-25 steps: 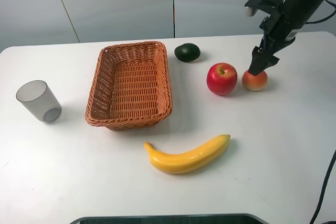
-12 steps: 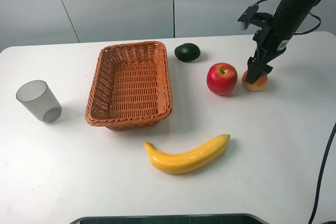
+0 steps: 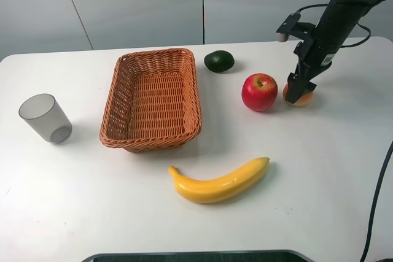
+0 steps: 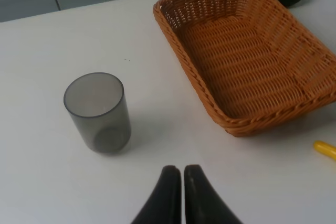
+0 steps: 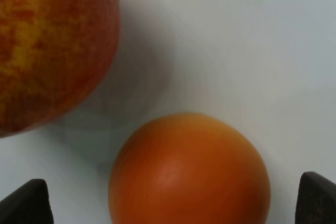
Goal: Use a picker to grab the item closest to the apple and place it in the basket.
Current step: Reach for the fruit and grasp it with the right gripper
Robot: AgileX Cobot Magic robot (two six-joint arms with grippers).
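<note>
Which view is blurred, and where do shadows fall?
Right wrist view: close-up, the small round orange fruit and shiny red apple look soft, grey shadow between them. Exterior high view: sharp, soft shadow beside the yellow banana. Left wrist view: sharp.

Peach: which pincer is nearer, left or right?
Right. The right pincer straddles the peach, open; the left pincer is shut, far off near the grey cup.

right arm (image 3: 336, 15): reaching in from the far right side, forearm angled steeply down | right gripper (image 3: 298, 92): pointing down, fingers (image 5: 23, 204) spread wide apart | left gripper (image 4: 177, 183): hovering, aimed forward and down, tips pressed together
</note>
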